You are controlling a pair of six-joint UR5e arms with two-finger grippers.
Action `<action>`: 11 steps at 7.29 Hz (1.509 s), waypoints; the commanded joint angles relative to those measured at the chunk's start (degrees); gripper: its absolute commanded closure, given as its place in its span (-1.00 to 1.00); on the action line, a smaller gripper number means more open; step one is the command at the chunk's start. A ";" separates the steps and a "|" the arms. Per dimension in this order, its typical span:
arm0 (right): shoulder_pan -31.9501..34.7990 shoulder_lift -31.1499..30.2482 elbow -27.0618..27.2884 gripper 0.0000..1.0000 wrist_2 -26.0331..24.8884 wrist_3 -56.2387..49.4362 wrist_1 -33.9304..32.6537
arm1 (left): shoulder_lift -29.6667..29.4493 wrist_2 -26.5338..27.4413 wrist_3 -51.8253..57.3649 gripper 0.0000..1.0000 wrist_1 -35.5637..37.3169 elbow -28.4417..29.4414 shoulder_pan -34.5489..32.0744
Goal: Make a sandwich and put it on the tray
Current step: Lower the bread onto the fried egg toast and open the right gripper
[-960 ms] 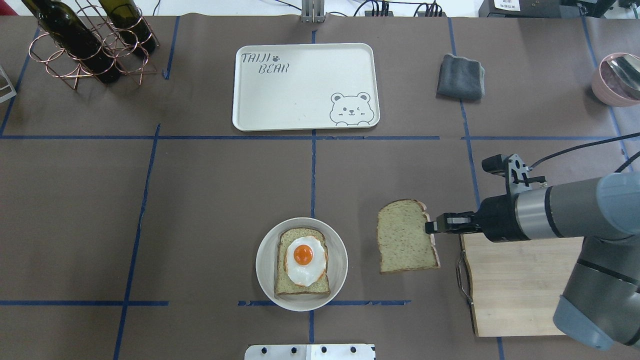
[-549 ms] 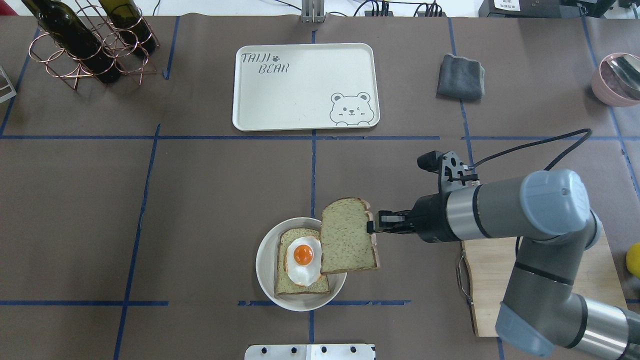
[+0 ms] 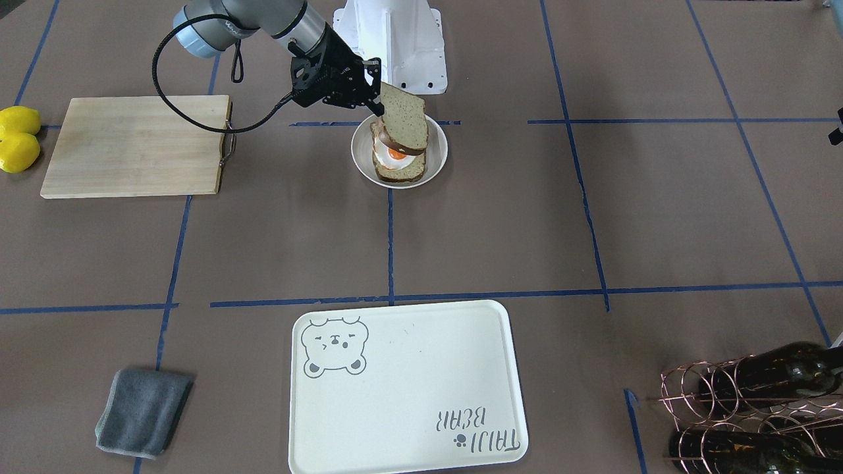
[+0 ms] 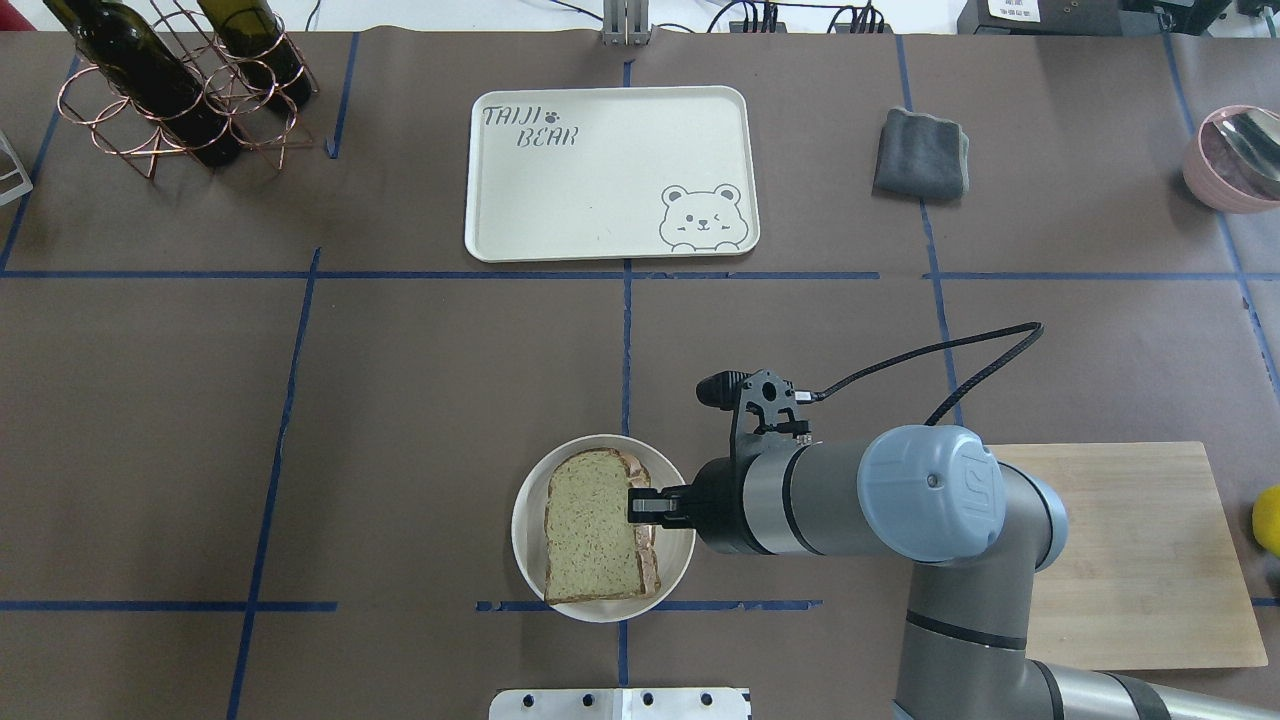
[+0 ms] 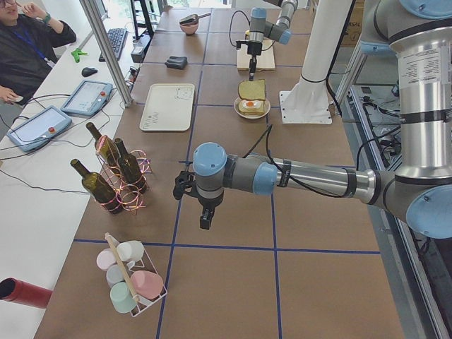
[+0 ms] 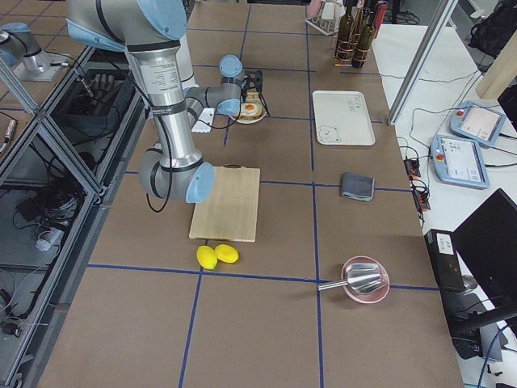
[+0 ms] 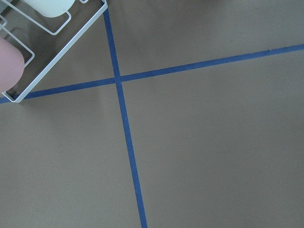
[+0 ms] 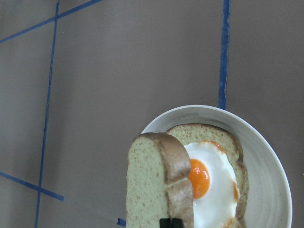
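Note:
My right gripper point(image 4: 641, 505) is shut on the edge of a tan bread slice point(image 4: 590, 535) and holds it tilted just above the round off-white bowl point(image 4: 526, 520). In the bowl lies the other bread slice point(image 3: 402, 173) with the fried egg point(image 3: 395, 155) on it. In the right wrist view the held slice point(image 8: 154, 185) shows its broad face and crust, left of the yolk point(image 8: 209, 183). The cream tray point(image 4: 600, 180) with the bear drawing lies bare at the far middle. My left gripper point(image 5: 205, 219) shows only in the exterior left view, and it is open.
A wooden cutting board point(image 4: 1130, 560) lies right of the bowl, under my right arm. A grey cloth point(image 4: 920, 155) lies right of the tray. A wine bottle rack point(image 4: 170, 90) stands far left, a pink bowl point(image 4: 1235, 160) far right, two lemons point(image 3: 16, 138) beside the board.
My right gripper has carried the bread slice leftward from beside the cutting board to over the bowl. The slice now covers the egg in the overhead view.

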 commanded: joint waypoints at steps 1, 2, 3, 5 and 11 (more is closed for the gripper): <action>-0.25 0.00 -1.53 1.00 -0.39 -0.51 -0.35 | -0.03 0.00 0.00 -1.00 0.00 -0.01 0.00; -0.25 -0.09 -1.97 1.00 -0.48 -0.51 -0.35 | 0.05 0.00 0.00 -1.00 0.00 -0.01 0.00; -0.25 -0.09 -2.41 1.00 -1.18 -0.51 -0.35 | -0.03 0.00 0.00 -1.00 0.00 0.08 0.00; -0.34 0.00 -3.47 1.00 -2.50 -0.42 -0.44 | -0.03 0.00 0.00 -1.00 0.00 -0.01 0.00; 2.36 -0.18 -2.87 -1.00 -2.43 -0.68 -7.05 | -0.03 0.00 0.00 -1.00 0.00 -0.01 0.00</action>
